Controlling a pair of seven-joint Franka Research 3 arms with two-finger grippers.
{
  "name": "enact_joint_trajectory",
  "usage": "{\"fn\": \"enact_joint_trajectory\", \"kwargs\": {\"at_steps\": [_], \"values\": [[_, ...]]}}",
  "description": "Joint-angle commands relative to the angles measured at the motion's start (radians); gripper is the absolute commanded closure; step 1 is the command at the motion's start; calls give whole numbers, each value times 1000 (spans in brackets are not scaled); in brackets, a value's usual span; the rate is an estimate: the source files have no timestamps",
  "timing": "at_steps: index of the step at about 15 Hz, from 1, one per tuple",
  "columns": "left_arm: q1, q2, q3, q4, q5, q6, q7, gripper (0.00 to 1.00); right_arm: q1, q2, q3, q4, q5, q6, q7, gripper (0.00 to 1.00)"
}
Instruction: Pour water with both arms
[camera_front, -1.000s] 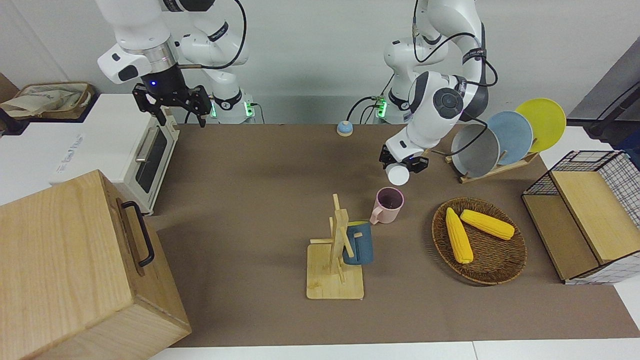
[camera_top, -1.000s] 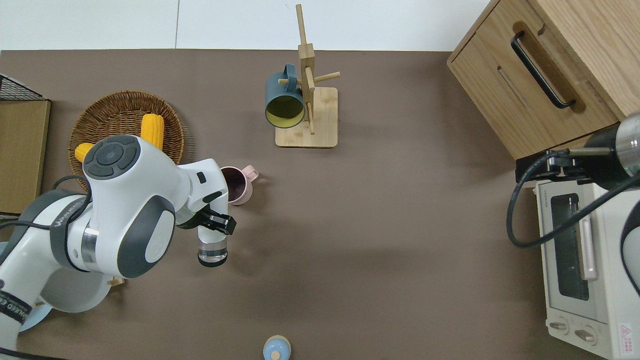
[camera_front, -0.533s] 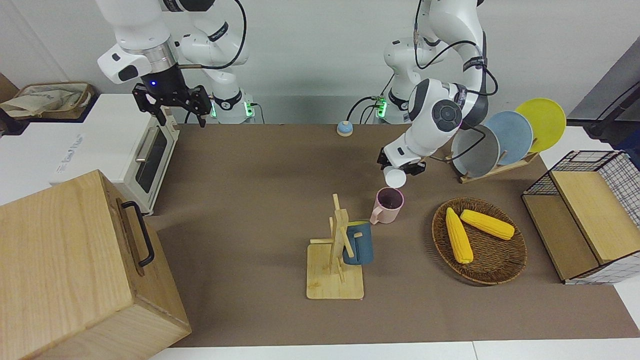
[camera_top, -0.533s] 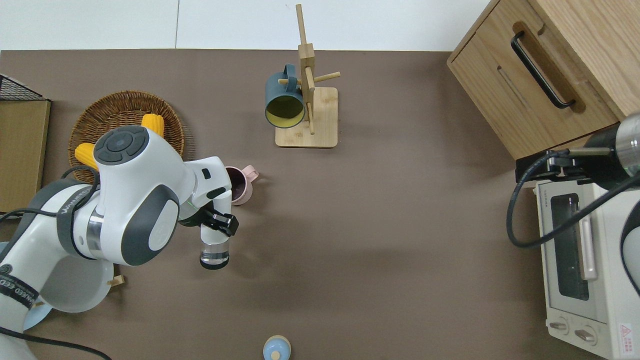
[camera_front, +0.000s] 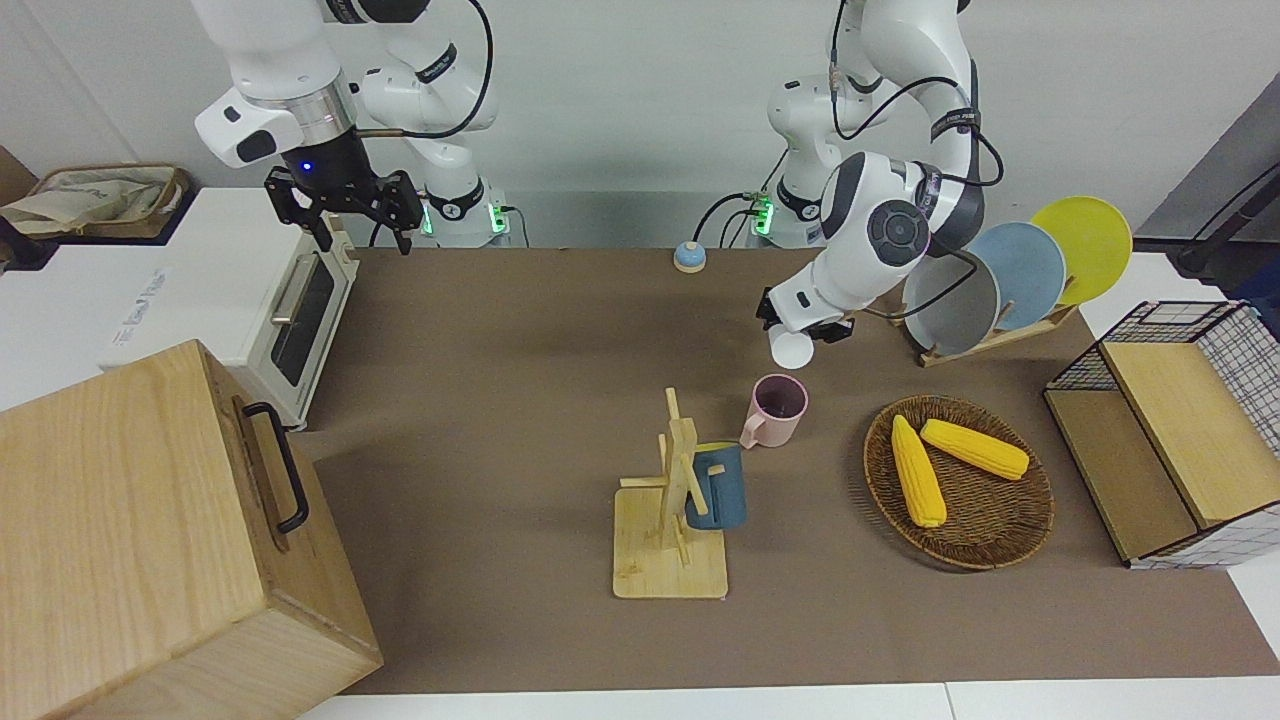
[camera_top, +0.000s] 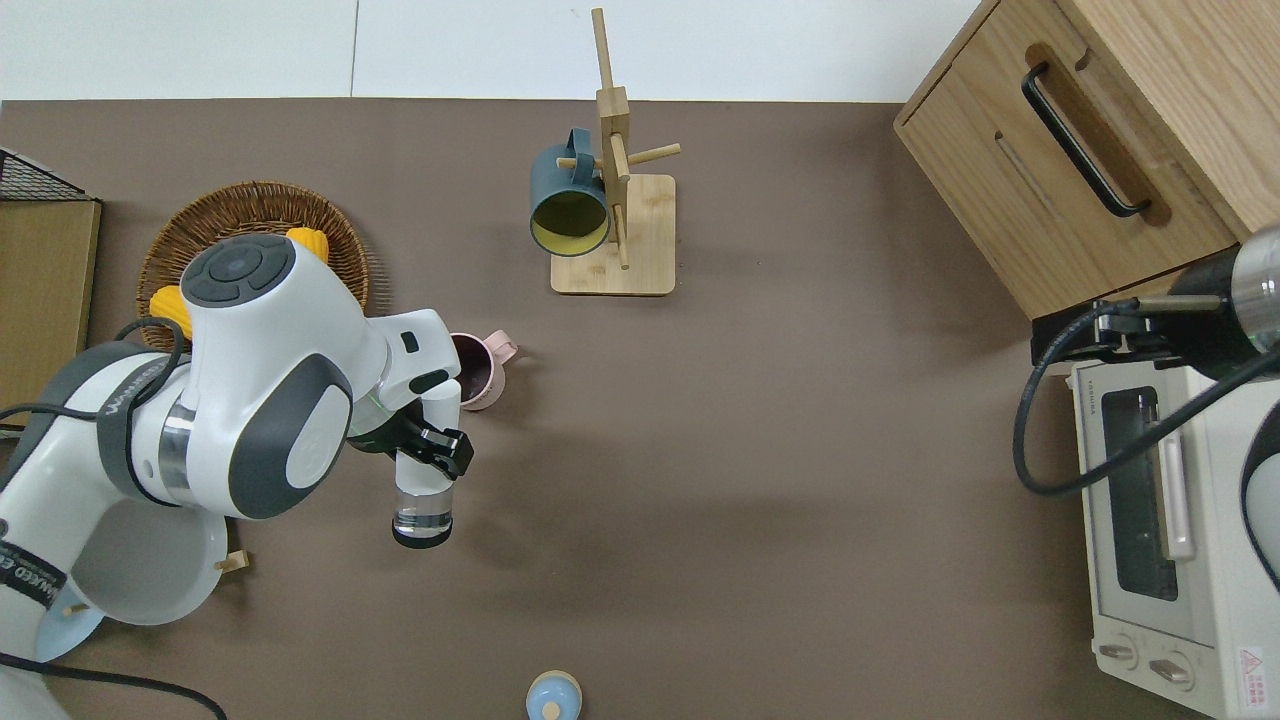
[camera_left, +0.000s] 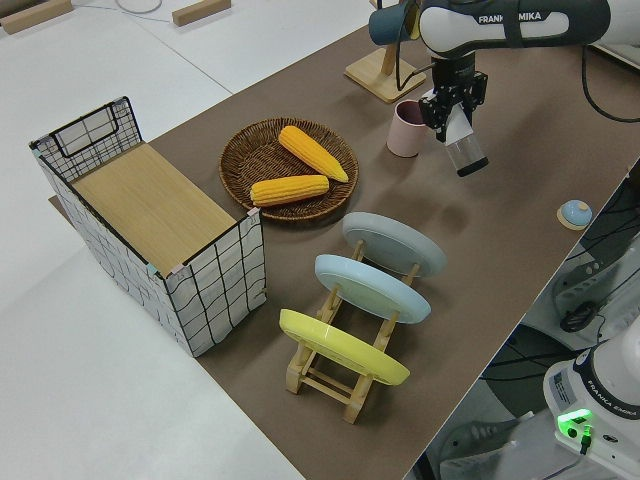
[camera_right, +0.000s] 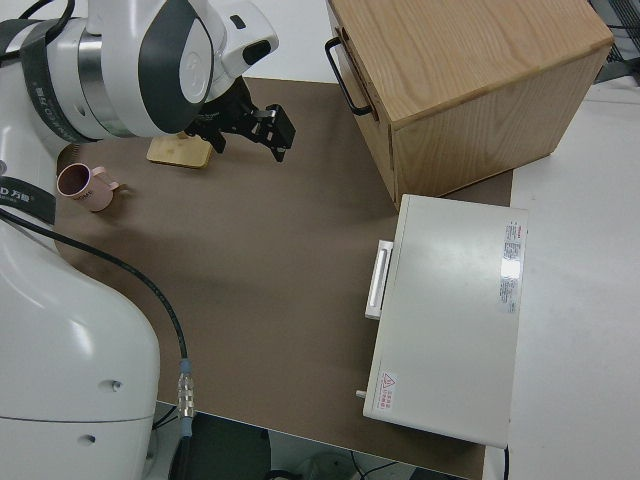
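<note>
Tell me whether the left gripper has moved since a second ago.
Yes. In the overhead view the left gripper, shut on the clear bottle, has drifted slightly toward the left arm's end, judged against the pink mug, which stayed put.

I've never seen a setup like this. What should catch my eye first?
The left gripper holds a clear tilted cup in the air, just nearer to the robots than the pink mug on the table. The right arm is parked.

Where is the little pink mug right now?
The small pink mug stands upright on the brown table, between the round wicker basket of corn and the wooden mug stand, slightly nearer the robots than both.
</note>
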Motion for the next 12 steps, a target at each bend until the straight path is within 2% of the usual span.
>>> {"fn": "enact_joint_trajectory", "kwargs": {"at_steps": [1, 3, 5, 7, 9, 12], "values": [[-8, 43, 1, 131, 42, -130, -24, 1000, -6, -4, 2, -1, 16, 0, -7, 7], [-9, 47, 0, 167, 55, -196, -26, 1000, -6, -3, 2, -1, 16, 0, -7, 7], [-9, 49, -5, 169, 55, -210, -26, 1000, -6, -4, 2, -1, 16, 0, -7, 7], [-18, 91, -5, 171, 58, -210, -40, 1000, -6, -3, 2, -1, 16, 0, -7, 7], [-50, 139, -6, 201, 102, -212, -86, 1000, -6, -4, 2, -1, 16, 0, -7, 7], [-52, 150, -8, 233, 108, -250, -92, 1000, -6, -4, 2, -1, 16, 0, -7, 7]]}}
